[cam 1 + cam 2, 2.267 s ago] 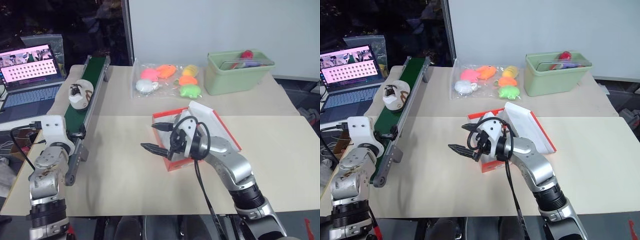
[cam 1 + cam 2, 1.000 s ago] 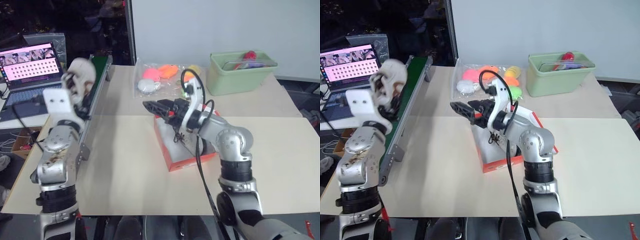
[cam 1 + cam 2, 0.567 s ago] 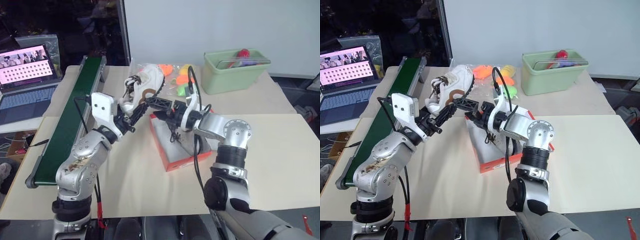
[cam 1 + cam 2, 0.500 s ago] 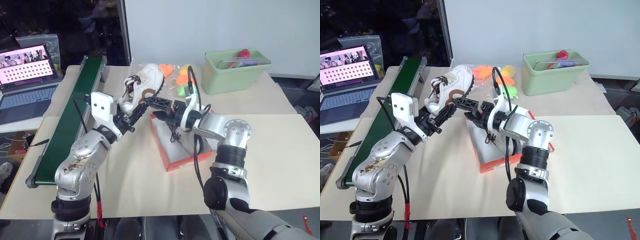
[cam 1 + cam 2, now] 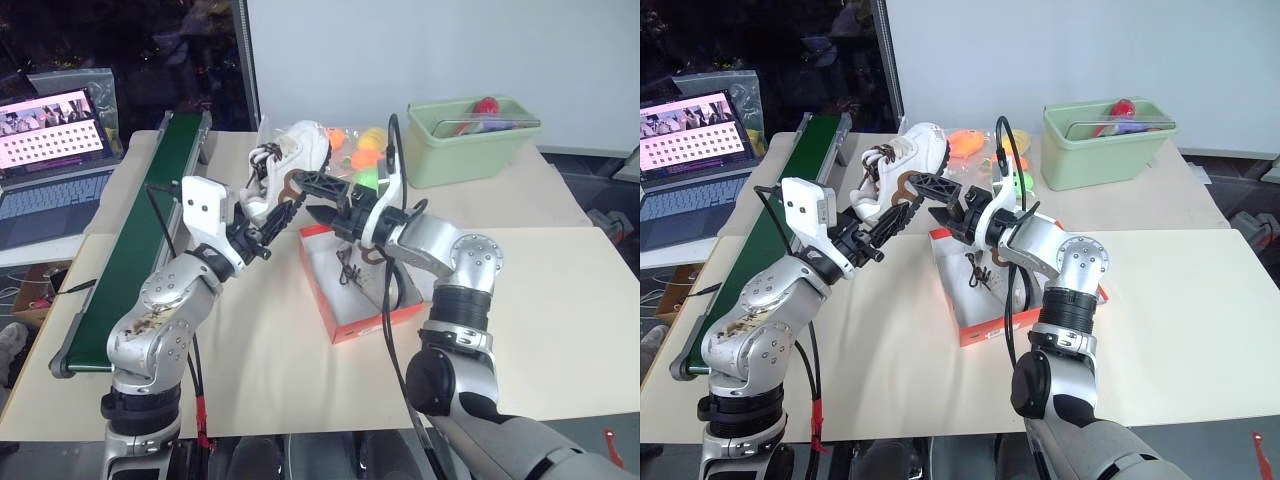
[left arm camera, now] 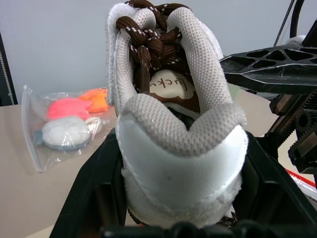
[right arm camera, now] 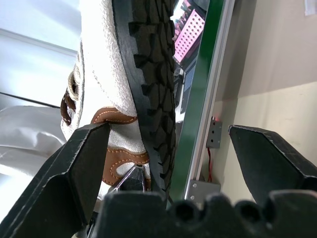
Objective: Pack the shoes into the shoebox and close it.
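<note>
My left gripper [image 5: 268, 212] is shut on the heel of a white shoe [image 5: 292, 160] with brown laces and holds it in the air, just left of the shoebox. In the left wrist view the shoe [image 6: 168, 124] sits between the fingers, opening towards the camera. My right gripper [image 5: 313, 198] is open, its fingers spread on either side of the shoe's front; the black sole [image 7: 148, 59] runs between them. The orange-red shoebox [image 5: 355, 325] lies open on the table below, with a second shoe [image 5: 352, 275] inside.
A green conveyor belt [image 5: 140, 220] runs along the table's left edge, with a laptop [image 5: 50, 140] beyond it. A clear bag of plush toys [image 5: 362, 152] and a pale green bin [image 5: 470, 140] sit at the back. Bare table lies to the box's right.
My left arm has carried the shoe from over the conveyor across to the box. The right gripper has rolled, and its open fingers now straddle the shoe.
</note>
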